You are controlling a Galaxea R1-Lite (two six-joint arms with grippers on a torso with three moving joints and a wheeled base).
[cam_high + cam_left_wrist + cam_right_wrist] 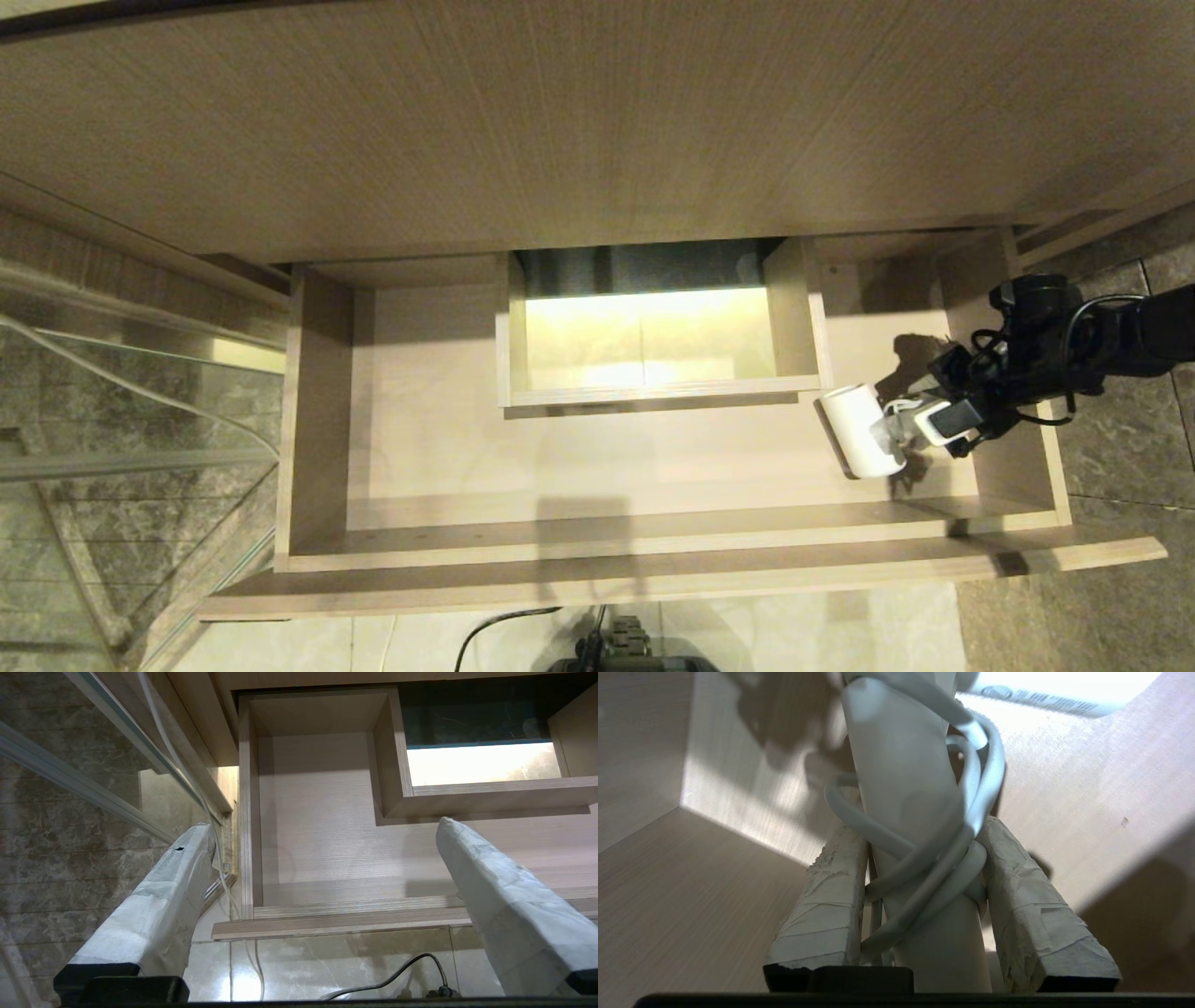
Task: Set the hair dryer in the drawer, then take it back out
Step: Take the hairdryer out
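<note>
Right tool [920,420] has its 2 taped fingers [831,905] closed about halfway on the hair dryer [864,431] handle, over the wrapped cord [934,858]. Dryer is inside the drawer [317,411] at its right end, near the right wall; can't tell if it's touching the floor. Whichever way it's headed: move straight vertically, keep the barrel clear of the boxed cut-out [653,392] and side wall, don't let the cord slip the grip. Left tool [322,826] parked, fingers wide apart, holding nothing.

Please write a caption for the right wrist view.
Right end effector clamps the cord-wrapped handle of the white hair dryer inside the drawer.
</note>
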